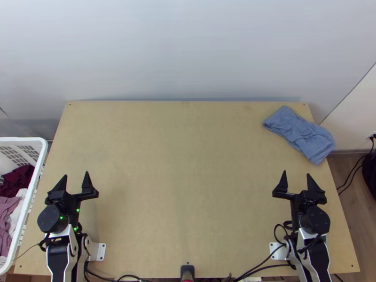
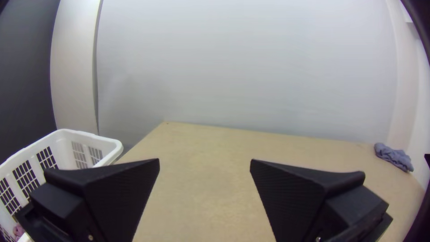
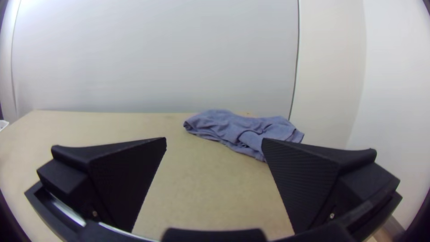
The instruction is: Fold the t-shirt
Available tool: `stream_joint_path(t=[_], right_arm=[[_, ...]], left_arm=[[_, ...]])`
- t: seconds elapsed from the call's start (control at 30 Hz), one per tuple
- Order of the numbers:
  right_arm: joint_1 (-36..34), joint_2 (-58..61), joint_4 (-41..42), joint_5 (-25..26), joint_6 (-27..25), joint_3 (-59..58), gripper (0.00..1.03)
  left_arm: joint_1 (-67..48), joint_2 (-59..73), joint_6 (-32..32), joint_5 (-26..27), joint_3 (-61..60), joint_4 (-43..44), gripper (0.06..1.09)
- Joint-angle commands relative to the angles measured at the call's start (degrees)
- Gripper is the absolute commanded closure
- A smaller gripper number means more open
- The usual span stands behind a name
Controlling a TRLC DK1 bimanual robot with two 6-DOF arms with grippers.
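A blue cloth (image 1: 301,134) lies bunched at the far right corner of the table (image 1: 188,178), partly over its right edge. The left tool (image 1: 76,174) and right tool (image 1: 296,173) stand near the sides, fingers apart. Clothes fill a white basket (image 1: 23,139) beside the table's left edge.

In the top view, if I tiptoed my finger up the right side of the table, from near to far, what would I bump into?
The right gripper → the bunched-up blue cloth → the pale wall behind the table.
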Motion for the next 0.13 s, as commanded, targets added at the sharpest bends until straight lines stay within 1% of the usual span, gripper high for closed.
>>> stream_joint_path(t=[0.0,0.1], right_arm=[[-0.1,0.0,-0.1,0.0,0.1,0.0,0.04],[-0.1,0.0,-0.1,0.0,0.1,0.0,0.04]], left_arm=[[-0.1,0.0,0.0,0.0,-0.1,-0.2,0.10],[-0.1,0.0,0.0,0.0,-0.1,-0.2,0.10]])
